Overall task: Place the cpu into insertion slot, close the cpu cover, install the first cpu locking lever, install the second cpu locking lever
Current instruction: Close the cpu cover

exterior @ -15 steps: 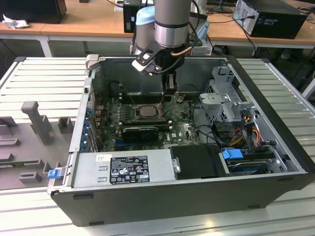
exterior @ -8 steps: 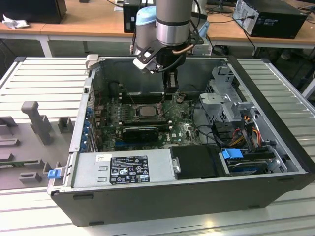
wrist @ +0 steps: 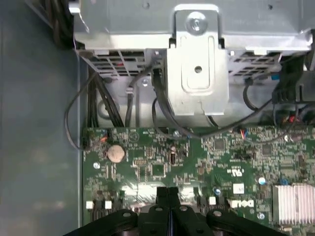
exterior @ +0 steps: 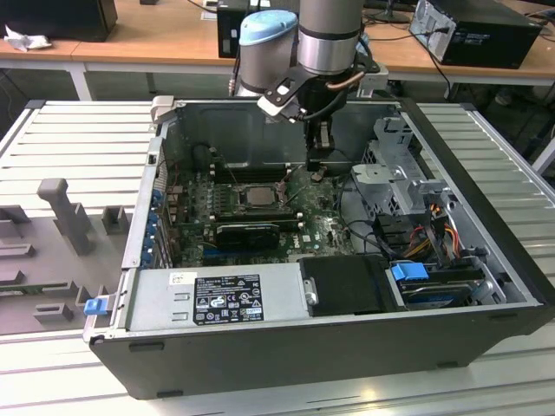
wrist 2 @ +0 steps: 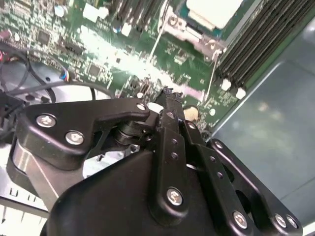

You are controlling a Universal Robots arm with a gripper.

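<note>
The cpu [exterior: 257,195], a pale silvery square, lies in the insertion slot [exterior: 236,198] on the green board inside the open computer case. In the second wrist view the cpu [wrist 2: 214,10] sits within the grey cpu cover [wrist 2: 194,32], and a thin wire lever [wrist 2: 156,42] runs beside it. Whether the cover is latched I cannot tell. My gripper [exterior: 316,165] hangs over the board to the exterior view's right of the socket, apart from it. Its black fingers [wrist: 162,192] are pressed together with nothing between them, just above the board [wrist 2: 167,93].
A black graphics card [exterior: 247,232] lies in front of the socket, with a grey power supply [exterior: 217,299] at the case front. A metal drive cage [exterior: 395,156] and cables [exterior: 434,234] stand at the exterior view's right. Memory slots [wrist 2: 256,44] flank the socket. A coin battery [wrist: 115,153] sits on the board.
</note>
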